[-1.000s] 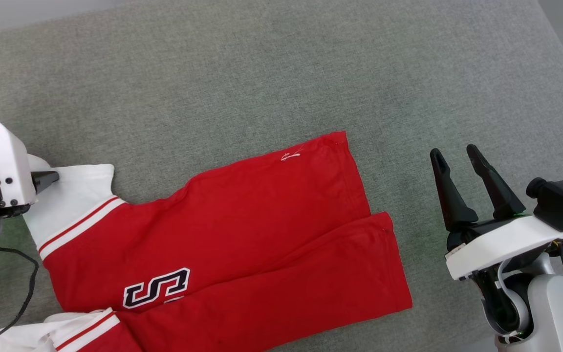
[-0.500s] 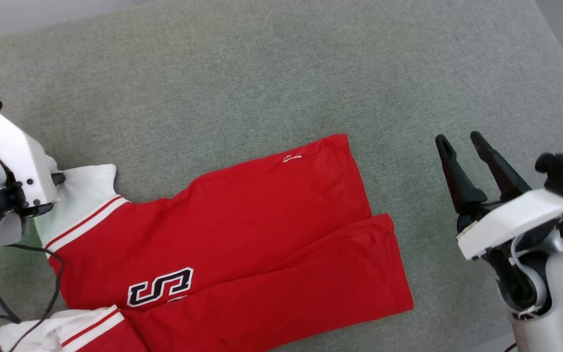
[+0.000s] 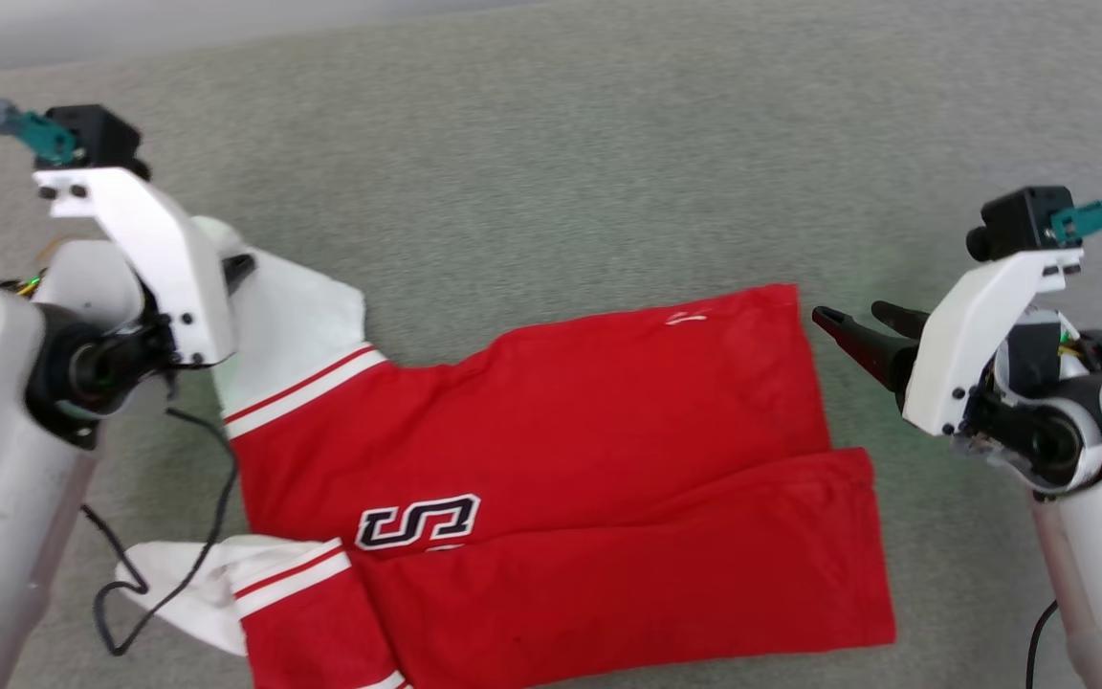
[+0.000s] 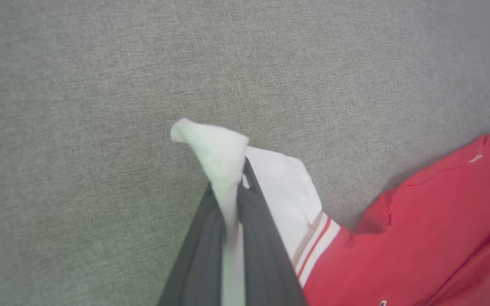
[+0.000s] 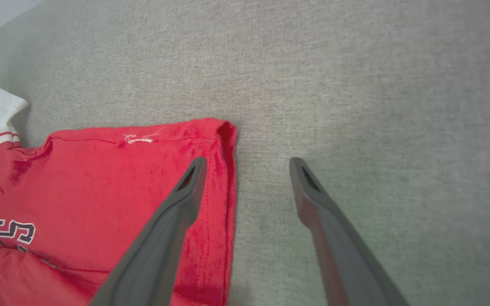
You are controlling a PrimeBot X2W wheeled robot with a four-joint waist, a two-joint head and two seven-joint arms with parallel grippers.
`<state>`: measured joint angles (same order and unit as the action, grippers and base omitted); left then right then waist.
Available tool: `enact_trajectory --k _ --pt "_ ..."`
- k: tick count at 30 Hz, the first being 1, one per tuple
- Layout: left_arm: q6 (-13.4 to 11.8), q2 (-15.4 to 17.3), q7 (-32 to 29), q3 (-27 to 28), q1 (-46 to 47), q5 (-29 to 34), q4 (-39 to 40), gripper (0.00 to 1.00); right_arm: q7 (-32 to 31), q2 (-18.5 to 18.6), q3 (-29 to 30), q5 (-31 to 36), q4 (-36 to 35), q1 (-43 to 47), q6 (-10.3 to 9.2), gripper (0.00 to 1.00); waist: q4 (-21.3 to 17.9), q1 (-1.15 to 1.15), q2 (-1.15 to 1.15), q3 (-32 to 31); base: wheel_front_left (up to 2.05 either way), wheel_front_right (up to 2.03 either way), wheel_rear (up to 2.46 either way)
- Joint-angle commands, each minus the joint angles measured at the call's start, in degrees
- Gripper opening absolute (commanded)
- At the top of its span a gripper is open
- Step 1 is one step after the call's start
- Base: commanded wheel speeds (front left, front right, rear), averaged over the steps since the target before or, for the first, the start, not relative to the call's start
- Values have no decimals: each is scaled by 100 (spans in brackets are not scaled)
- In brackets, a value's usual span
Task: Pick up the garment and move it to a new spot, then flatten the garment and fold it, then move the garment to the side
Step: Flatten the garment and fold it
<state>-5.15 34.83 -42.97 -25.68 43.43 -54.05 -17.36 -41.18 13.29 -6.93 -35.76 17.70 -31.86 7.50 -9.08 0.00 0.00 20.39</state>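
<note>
Red jersey shirt point(image 3: 561, 478), folded lengthwise, lies mid-way between the arms on a grey coarse-weave surface point(image 3: 551, 144). The left gripper point(image 4: 228, 180) is pinched tight on the white sleeve point(image 3: 293, 325), which bunches into a soft peak past the tips. The right gripper point(image 5: 247, 163) is spread wide and holds nothing, just beside the hem. Only an outlined S point(image 3: 417, 522) is readable; the other letters are tucked under the fold. The shirt's near edge is cut off.
</note>
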Motion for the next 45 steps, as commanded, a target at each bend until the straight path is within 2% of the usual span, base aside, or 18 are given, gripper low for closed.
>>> enact_trajectory --k 1,7,13,14,16,20,26,34,39,45 --pt "52 -87 77 -41 94 60 23 0 -163 46 -27 3 128 -158 -2 100 256 0 0 36 0 0 0" --pt "258 -362 310 -193 337 167 22 0 -917 75 -125 159 870 -697 -2 100 588 0 0 168 0 0 0" --pt "316 -477 455 -226 461 195 -36 0 -1479 -116 -176 314 1590 -858 -3 100 748 0 0 267 0 0 0" --pt "312 -493 477 -213 463 176 -47 0 -1505 -143 -200 348 1651 -865 -3 76 758 0 0 274 0 0 0" --pt "290 -479 498 -226 455 212 -67 0 -1547 -178 -232 348 1740 -860 -2 4 777 0 0 278 0 0 0" --pt "329 -506 543 -187 416 149 -94 0 -1482 -162 -272 308 1666 -934 -2 0 791 0 0 255 0 0 0" --pt "353 -426 696 -122 217 97 -105 0 -1094 323 -445 431 1093 -908 -4 0 812 0 0 10 0 0 0" --pt "293 -112 1112 99 -646 8 359 0 -818 615 -420 275 75 -28 -3 0 764 0 0 -653 0 0 0" --pt "34 132 1498 334 -1581 -78 1009 0 -677 557 -119 238 -592 847 -3 0 741 0 0 -1027 0 0 0" --pt "-437 229 2041 649 -2995 -216 1771 0 -449 320 248 282 -1156 1887 -3 0 682 0 0 -1306 0 0 0"
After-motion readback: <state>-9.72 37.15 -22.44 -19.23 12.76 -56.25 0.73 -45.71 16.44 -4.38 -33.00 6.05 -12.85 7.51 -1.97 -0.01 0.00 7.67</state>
